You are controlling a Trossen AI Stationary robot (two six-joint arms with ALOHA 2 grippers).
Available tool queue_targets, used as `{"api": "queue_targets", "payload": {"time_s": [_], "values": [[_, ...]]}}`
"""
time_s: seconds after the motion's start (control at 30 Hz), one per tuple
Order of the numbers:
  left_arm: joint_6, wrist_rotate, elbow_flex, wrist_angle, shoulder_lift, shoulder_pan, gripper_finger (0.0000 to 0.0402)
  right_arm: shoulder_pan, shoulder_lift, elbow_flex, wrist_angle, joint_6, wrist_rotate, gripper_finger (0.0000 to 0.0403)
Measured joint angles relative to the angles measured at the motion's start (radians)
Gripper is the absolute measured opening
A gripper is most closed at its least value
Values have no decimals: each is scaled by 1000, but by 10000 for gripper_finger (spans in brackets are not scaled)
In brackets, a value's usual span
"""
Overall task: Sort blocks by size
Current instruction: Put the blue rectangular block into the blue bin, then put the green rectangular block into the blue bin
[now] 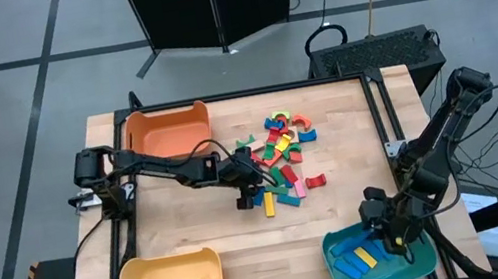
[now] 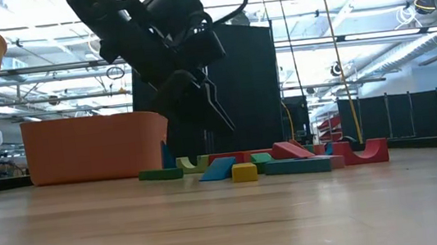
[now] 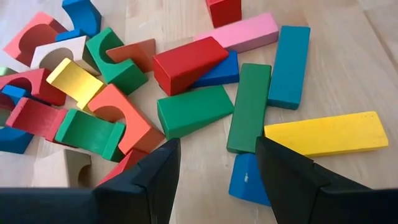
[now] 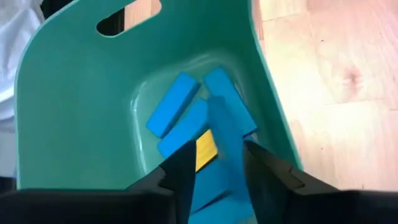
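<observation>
The blocks lie in a loose heap near the middle of the desk, to the right of the orange bin.

The left gripper hangs at the heap's near-left edge, jaws standing apart and holding nothing. In the left wrist view, a long green bar lies straight ahead between the fingers, its long axis running away from the gripper, so the jaws are set across its narrow width. A yellow bar lies crosswise just beside it and touches its side; a blue block sits at its near end.

The right gripper is over the teal bin, well apart from the heap. Its jaws are partly open with a blue bar between them; whether it is gripped or released cannot be told. Other blue bars and a yellow piece lie in that bin.

Judgement: the left arm is nearer, and the green bar is its likely pick.
</observation>
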Motion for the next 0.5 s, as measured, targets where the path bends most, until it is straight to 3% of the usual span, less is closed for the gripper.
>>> {"api": "queue_targets", "payload": {"time_s": [0.2, 0.5], "values": [[96, 87, 0, 16, 0, -10, 210, -36, -20, 0, 11, -42, 7, 141], [146, 100, 0, 75, 15, -38, 209, -66, -51, 0, 110, -248, 82, 132]]}}
